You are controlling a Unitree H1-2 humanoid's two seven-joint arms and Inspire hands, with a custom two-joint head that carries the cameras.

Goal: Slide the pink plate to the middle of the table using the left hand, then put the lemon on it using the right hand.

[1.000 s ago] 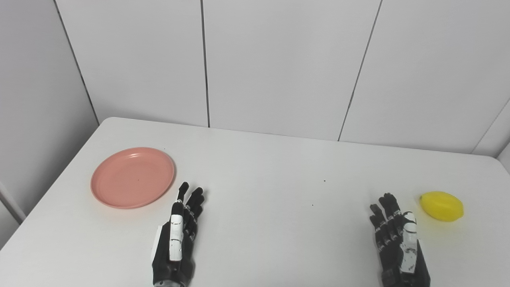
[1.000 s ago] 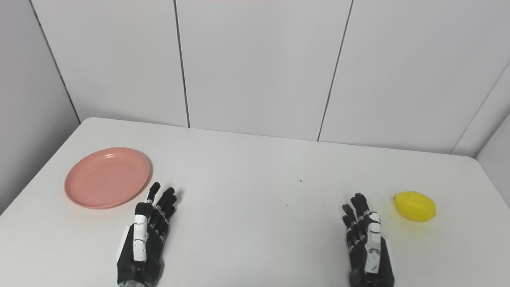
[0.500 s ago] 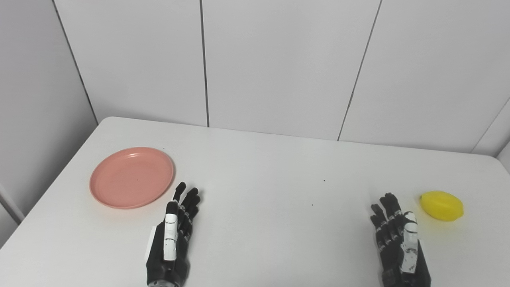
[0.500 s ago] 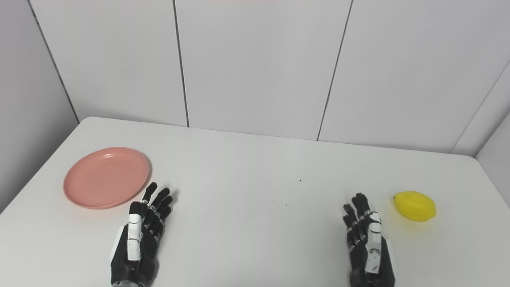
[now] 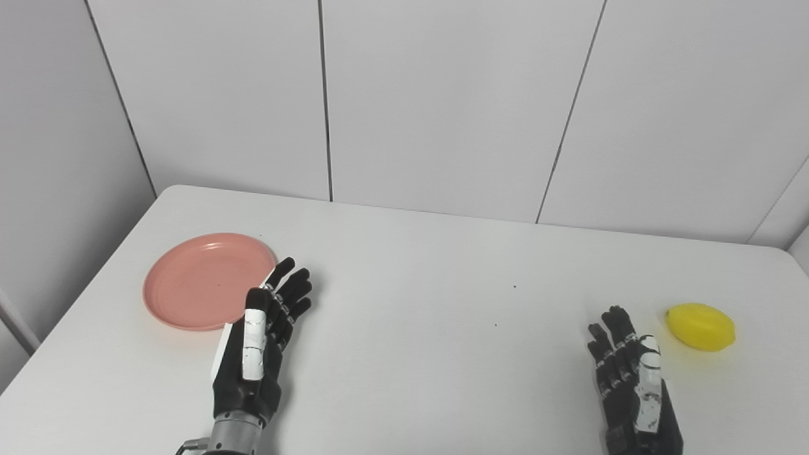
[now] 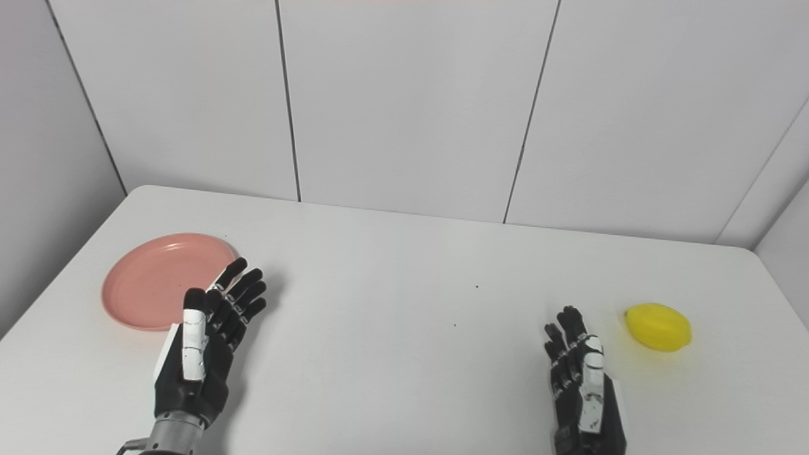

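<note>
With my left robot hand (image 5: 259,341) released beside the pink plate (image 5: 202,281) at the desk's (image 5: 411,354) left, I judge the plate light, stiff and slick, best pushed from its outer rim.

You have the table (image 5: 404,265) filling the lower half of the frame, with the wall panels (image 5: 442,101) behind it across the top. The plate (image 5: 189,278) lies on the table at the left of the frame. The left hand (image 5: 259,344) overlaps the plate's lower right edge. The lemon (image 5: 700,326) lies at the far right, and the right hand (image 5: 632,385) sits just lower left of it, in the bottom right corner.
</note>
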